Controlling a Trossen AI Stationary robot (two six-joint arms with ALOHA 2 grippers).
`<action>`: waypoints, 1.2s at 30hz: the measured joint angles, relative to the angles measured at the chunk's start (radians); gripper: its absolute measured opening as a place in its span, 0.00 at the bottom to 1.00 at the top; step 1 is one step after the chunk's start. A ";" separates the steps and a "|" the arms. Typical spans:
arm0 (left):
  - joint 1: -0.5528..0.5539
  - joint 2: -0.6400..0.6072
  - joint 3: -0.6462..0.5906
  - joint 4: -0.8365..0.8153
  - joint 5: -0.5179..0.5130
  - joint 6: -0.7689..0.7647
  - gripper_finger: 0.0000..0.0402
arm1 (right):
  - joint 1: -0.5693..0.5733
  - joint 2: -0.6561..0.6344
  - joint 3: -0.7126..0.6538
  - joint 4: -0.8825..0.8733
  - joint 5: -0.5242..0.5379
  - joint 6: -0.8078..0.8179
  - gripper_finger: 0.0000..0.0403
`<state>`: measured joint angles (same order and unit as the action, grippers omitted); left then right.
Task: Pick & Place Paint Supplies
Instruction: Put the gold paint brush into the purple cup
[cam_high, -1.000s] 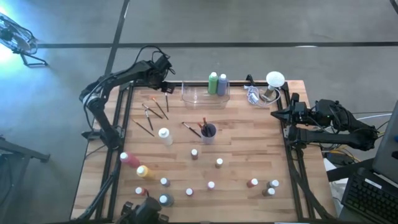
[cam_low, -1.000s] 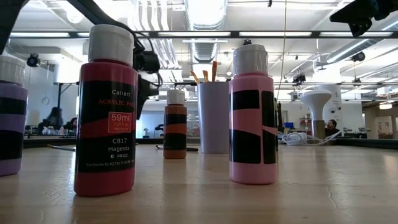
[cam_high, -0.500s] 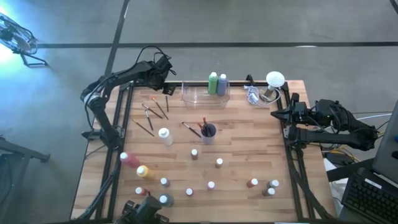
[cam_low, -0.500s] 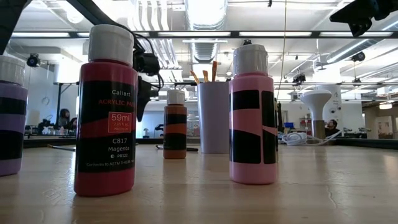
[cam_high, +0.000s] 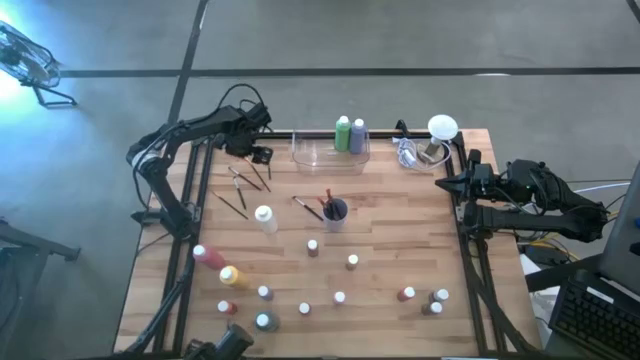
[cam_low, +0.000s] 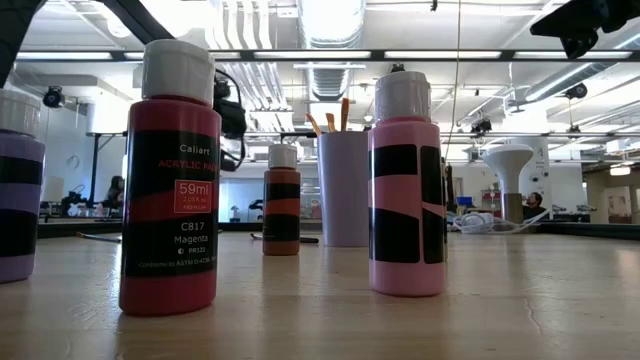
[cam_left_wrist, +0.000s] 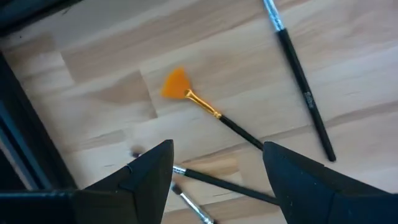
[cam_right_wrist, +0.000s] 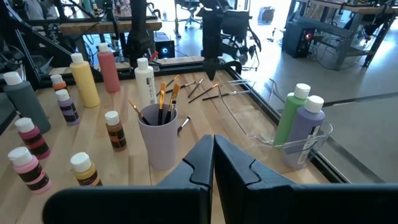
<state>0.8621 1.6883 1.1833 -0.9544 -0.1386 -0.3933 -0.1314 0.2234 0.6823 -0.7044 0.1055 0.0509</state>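
Paint supplies are seen spread over a wooden table (cam_high: 400, 230): loose paintbrushes (cam_high: 245, 180) lie near the far left corner, and small paint bottles (cam_high: 339, 297) are scattered across the near half. A clear tray (cam_high: 310, 155) at the far edge holds a tall green bottle (cam_high: 343, 132) and a tall purple bottle (cam_high: 358, 135) standing side by side at its right end. A lilac cup (cam_high: 335, 211) near the table's middle holds several brushes upright, with one more brush (cam_high: 308, 207) lying just beside it. A tall white bottle (cam_high: 265, 218) stands left of the cup, while a red bottle (cam_high: 209, 256) and a yellow bottle (cam_high: 234, 275) are seen at the left edge.

The left gripper (cam_high: 260, 153) is poised above the loose brushes at the far left corner, its fingers (cam_left_wrist: 149, 177) spread apart and nothing held between them. In the left wrist view, an orange fan brush (cam_left_wrist: 214, 114) lies on the boards between and beyond the fingertips, with a straight dark-handled brush (cam_left_wrist: 301, 81) beside it.

The right gripper (cam_high: 447, 184) is kept at the table's right edge, its fingers (cam_right_wrist: 233, 165) pressed together on nothing. A white lamp (cam_high: 441, 130) is placed at the far right corner. In the low view, a magenta bottle (cam_low: 170, 180) and a pink bottle (cam_low: 405, 185) stand closest to the lens.
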 joint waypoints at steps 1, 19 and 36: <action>0.001 -0.012 -0.018 0.021 -0.002 -0.009 0.63 | 0.000 0.000 0.000 0.000 0.000 0.000 0.02; 0.100 -0.084 -0.191 0.305 0.082 -0.117 0.63 | 0.000 0.000 0.000 0.000 0.000 0.000 0.02; 0.154 -0.055 -0.205 0.352 0.099 -0.157 0.58 | 0.000 0.000 0.000 0.000 0.000 0.000 0.02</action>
<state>1.0158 1.6332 0.9784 -0.6024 -0.0395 -0.5503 -0.1314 0.2234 0.6823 -0.7046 0.1052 0.0509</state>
